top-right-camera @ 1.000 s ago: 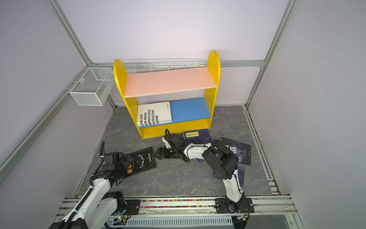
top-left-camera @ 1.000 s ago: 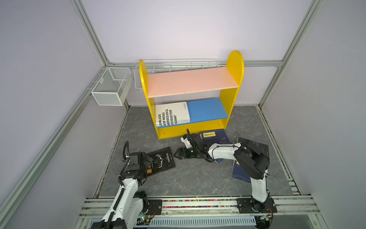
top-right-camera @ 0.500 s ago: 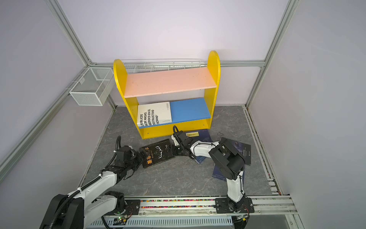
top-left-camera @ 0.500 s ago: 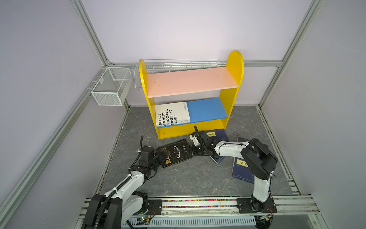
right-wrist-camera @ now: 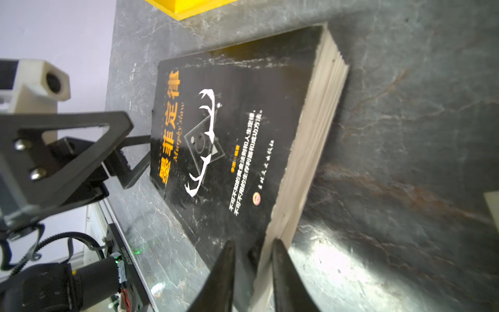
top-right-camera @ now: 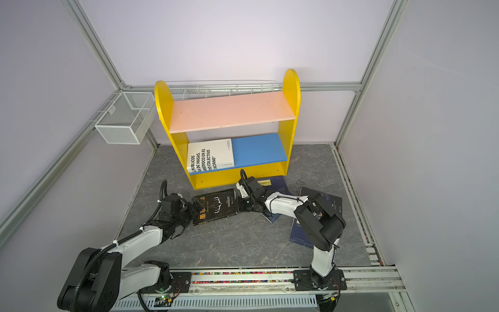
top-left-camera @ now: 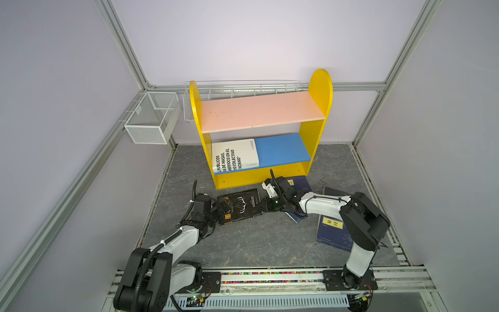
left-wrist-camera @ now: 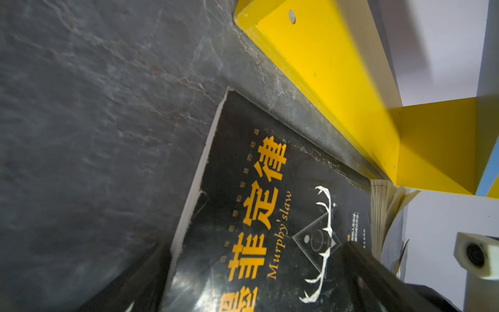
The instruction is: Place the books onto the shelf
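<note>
Glossy black paperback (top-left-camera: 243,206) on marbled floor (top-left-camera: 256,243), left hand (top-left-camera: 222,208) spread, right hand (right-wrist-camera: 252,250) seemingly pinching its pages

The shelf (top-left-camera: 317,129) stands at the back of the floor (top-left-camera: 256,243), before the rear wire basket (top-left-camera: 243,90); the side wire basket (top-left-camera: 151,118) hangs to its left. On its lower board (top-left-camera: 283,150), at the left end, lies the Spanish book (top-left-camera: 235,156). Before the shelf the Murphy's law book (top-left-camera: 241,206) lies flat between the left gripper (top-left-camera: 220,208) and the right gripper (top-left-camera: 266,206). Right of it, under the right arm (top-left-camera: 321,205), lie the labelled books (top-left-camera: 332,232).
</note>
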Robot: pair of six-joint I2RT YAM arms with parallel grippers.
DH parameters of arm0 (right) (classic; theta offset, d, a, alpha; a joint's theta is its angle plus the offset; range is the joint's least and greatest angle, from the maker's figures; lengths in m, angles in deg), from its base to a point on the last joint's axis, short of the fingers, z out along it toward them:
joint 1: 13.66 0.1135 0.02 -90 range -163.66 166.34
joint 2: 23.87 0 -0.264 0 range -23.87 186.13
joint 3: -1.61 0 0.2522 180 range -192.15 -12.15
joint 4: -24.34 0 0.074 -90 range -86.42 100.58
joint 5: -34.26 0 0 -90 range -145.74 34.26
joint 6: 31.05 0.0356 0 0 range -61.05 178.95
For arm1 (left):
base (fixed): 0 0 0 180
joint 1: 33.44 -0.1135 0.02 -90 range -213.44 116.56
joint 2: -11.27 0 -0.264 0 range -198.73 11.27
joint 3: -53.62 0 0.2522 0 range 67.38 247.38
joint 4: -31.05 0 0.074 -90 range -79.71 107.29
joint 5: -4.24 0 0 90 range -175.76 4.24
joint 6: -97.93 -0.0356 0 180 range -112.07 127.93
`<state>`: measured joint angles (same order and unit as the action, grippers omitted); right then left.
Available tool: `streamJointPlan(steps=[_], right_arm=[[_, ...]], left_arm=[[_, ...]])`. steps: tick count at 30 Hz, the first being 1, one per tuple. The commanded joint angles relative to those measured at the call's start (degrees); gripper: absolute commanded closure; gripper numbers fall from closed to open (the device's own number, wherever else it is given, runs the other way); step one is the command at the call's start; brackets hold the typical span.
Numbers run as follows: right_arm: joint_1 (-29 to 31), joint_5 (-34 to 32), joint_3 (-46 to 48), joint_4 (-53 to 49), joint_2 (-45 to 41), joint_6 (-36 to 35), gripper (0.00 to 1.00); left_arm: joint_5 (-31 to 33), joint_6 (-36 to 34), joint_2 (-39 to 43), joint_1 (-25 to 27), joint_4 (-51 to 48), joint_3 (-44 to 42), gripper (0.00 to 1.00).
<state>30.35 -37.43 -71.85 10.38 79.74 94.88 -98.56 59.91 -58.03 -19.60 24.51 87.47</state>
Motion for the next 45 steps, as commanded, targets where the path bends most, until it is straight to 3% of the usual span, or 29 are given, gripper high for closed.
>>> streamJointPlan(steps=[1, 2, 7, 15, 18, 23, 26, 28, 30, 32, 35, 45], right_arm=[[2.32, 5.64, -2.34, 1.21, -1.51, -0.68, 0.87], [2.33, 5.6, -2.65, 0.21, -1.32, -0.59, 0.92], [2.36, 5.07, -2.27, -0.15, -1.61, 3.23, 0.93], [1.85, 1.48, -2.85, -0.41, -4.3, 10.36, 0.93], [1.6, 1.66, -3.64, -0.29, -4.81, 12.65, 0.93], [1.58, 0.9, -5.12, -2.14, -5.44, 12.32, 0.93], [1.56, -3.01, -5.8, -5.93, -5.27, 9.28, 0.84], [1.6, -6.67, -5.59, -8.0, -5.26, 7.57, 0.68], [1.6, -8.61, -3.81, -4.99, -5.03, 6.77, 0.46], [1.58, -9.12, -4.17, -2.41, -3.52, 5.76, 0.38], [1.55, -10.29, -6.29, 0.45, 0.19, 4.18, 0.33], [1.51, -14.43, -12.88, 3.56, 10.65, 1.03, 0.33]], left_arm=[[-7.53, 1.12, -1.63, 1.3, 2.45, 0.87, 0.01], [-7.44, 0.91, -1.36, 1.32, 2.01, 1.18, 0.01], [-4.3, -1.17, 1.73, 1.25, -4.31, 4.27, 0.0], [12.94, -4.2, 15.59, 0.94, -28.06, 10.02, 0.01], [13.85, -4.46, 20.61, 0.99, -38.64, 11.95, 0.01], [12.89, -4.63, 28.36, 1.0, -47.66, 11.38, 0.01], [8.34, -1.63, 31.15, 0.95, -45.55, 8.13, 0.01], [8.0, 0.21, 32.34, 0.94, -43.41, 5.43, 0.01], [8.34, 1.47, 32.41, 0.96, -41.03, 3.11, 0.01], [7.75, 2.18, 31.42, 0.98, -38.05, 1.84, 0.01], [7.65, 2.22, 28.24, 0.95, -34.69, 1.43, 0.01], [7.47, 3.71, 19.05, 0.95, -25.11, -1.75, 0.01]])
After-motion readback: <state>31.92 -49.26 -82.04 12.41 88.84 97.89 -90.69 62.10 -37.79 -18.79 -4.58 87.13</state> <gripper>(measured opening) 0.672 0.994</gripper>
